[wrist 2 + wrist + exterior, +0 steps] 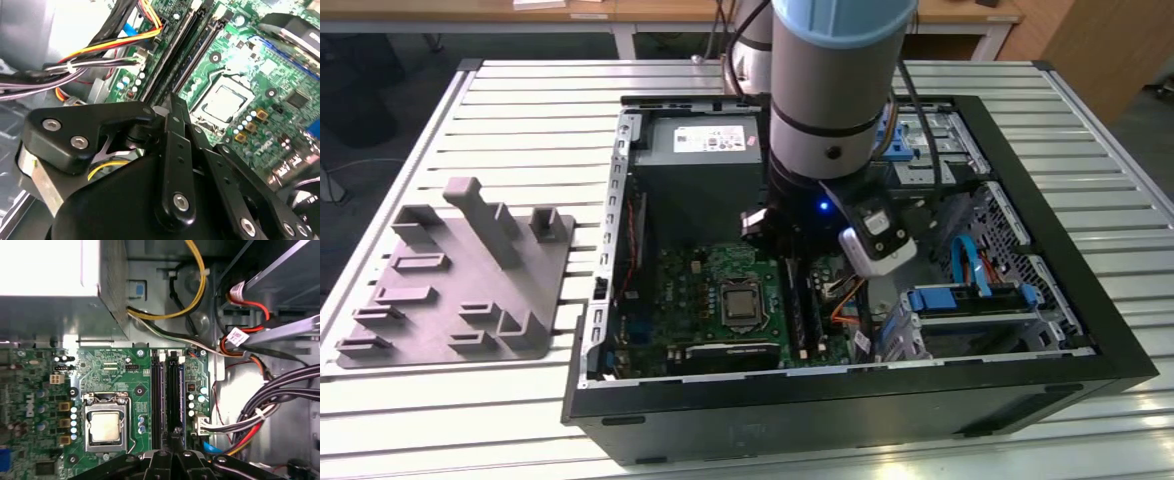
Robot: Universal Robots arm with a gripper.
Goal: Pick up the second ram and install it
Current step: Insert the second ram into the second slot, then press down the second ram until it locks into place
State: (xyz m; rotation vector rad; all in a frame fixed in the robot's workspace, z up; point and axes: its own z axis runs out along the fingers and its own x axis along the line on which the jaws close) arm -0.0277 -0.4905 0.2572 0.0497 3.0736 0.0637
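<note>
Tool (175, 436) is down inside the PC case (1067, 330), fingers drawn together. A thin dark edge is pinched between them. It looks like the second ram (176, 429) seen edge-on, though the linkage hides most of it.

- The tip sits over the memory slot farther from the CPU socket (105, 425). The neighbouring slot (157, 400) runs parallel, just beside it on the socket side.
- Both slots lie on the green motherboard (115, 370).
- A cable bundle (270, 405) is near the slots, on the side away from the socket.
- In the exterior view, taken from the arm (834, 90):
  - socket at about 7 o'clock
  - power supply (700, 140) at 9 o'clock
  - grey fixture (460, 285) at 8 o'clock, well apart, out on the slatted tabletop (520, 110)
</note>
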